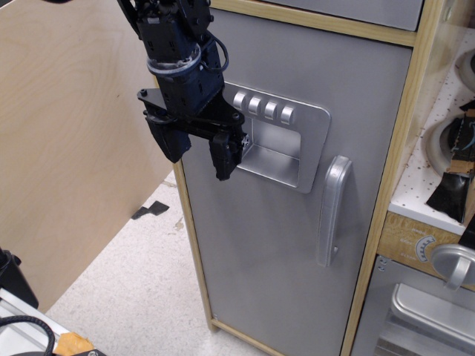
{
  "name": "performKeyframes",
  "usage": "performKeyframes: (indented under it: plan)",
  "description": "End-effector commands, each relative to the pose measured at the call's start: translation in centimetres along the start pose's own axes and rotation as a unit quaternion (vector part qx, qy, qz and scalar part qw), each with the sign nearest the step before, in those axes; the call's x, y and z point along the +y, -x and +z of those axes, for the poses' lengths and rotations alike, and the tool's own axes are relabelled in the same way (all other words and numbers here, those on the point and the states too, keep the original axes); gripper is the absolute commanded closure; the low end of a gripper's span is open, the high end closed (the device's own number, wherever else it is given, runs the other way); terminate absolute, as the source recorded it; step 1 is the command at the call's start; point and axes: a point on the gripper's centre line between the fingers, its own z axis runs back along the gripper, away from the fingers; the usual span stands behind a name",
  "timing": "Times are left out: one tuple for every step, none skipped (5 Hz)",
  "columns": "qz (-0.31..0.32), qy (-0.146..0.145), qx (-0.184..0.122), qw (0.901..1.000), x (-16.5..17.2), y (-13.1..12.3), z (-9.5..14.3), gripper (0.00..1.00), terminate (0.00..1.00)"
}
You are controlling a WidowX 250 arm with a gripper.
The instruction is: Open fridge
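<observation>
The fridge (297,245) is a tall pale-wood toy cabinet with a grey door that stands shut. Its silver vertical handle (333,211) is on the door's right side. A recessed silver dispenser panel (280,144) with several round buttons sits at upper centre. My black gripper (197,165) hangs in front of the door's upper left, just left of the dispenser panel and well left of the handle. Its jaws are apart and point down, with nothing between them.
A large pale wood board (67,133) stands to the left. The speckled floor (141,282) has a black tape mark (152,210). At right are a small silver oven door (423,319) with a round knob (454,264) and a white pegboard shelf (445,133).
</observation>
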Motion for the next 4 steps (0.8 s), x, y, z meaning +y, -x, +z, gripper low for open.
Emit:
performKeyframes:
  plan:
    - [0.000,0.000,0.000,1.0000,0.0,0.0,0.0,0.00,0.00]
    - [0.015,0.020,-0.001,0.9997,-2.6,-1.3,-1.1,0.00,0.00]
    - [0.017,0.037,-0.017,0.9990,-5.1,-2.2,-2.5,0.00,0.00]
    - [0.010,0.049,-0.041,0.9979,-6.9,-3.3,-4.5,0.00,0.00]
